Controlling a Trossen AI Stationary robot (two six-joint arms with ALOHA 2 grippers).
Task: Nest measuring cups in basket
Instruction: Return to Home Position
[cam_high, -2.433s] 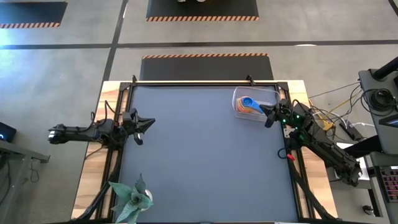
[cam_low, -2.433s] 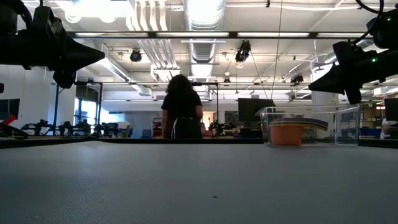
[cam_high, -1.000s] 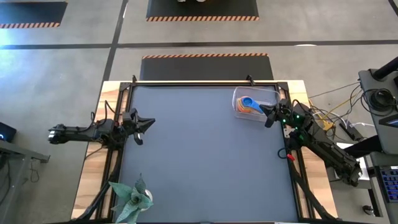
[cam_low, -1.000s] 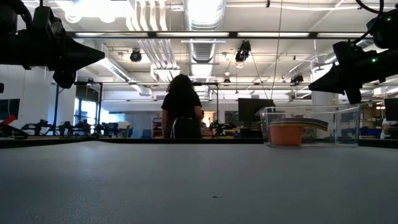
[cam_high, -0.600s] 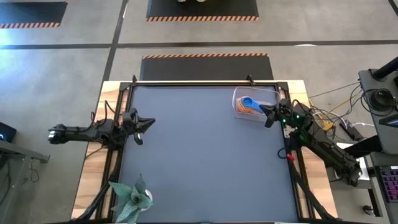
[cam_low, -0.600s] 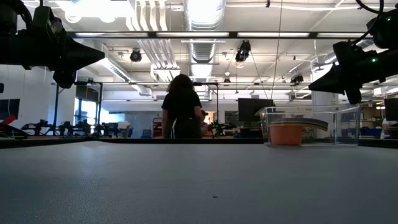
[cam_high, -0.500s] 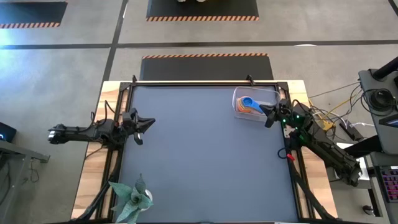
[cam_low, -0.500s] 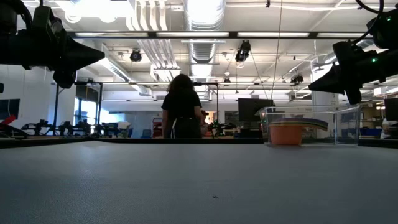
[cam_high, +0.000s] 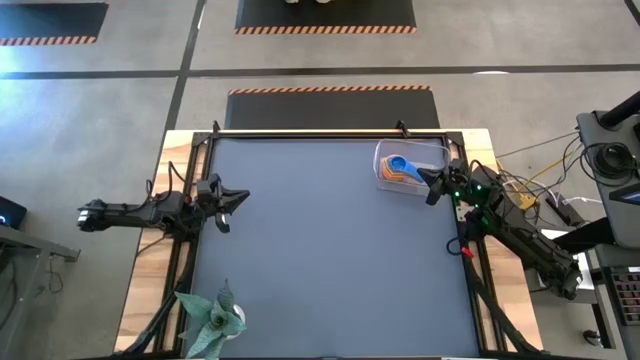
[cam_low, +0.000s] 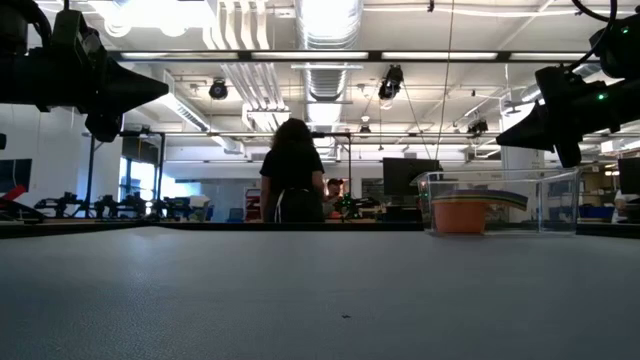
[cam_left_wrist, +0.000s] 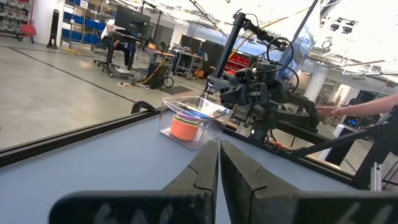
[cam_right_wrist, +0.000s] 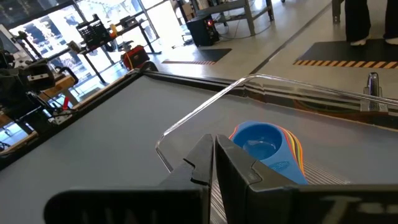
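Measuring cups (cam_high: 400, 168): nested, blue on top, inside the basket (cam_high: 412, 144) at 1 o'clock on the worktop (cam_high: 320, 260).
Left gripper (cam_high: 238, 198): fingers together, empty, at 9 o'clock.
Right gripper (cam_high: 428, 181): fingers together, empty, just beside the basket.

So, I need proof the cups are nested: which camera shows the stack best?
The right wrist view: it looks down into the basket from close by, showing the measuring cups stacked, blue on top. The high view shows them small; the low and left wrist views only side-on.
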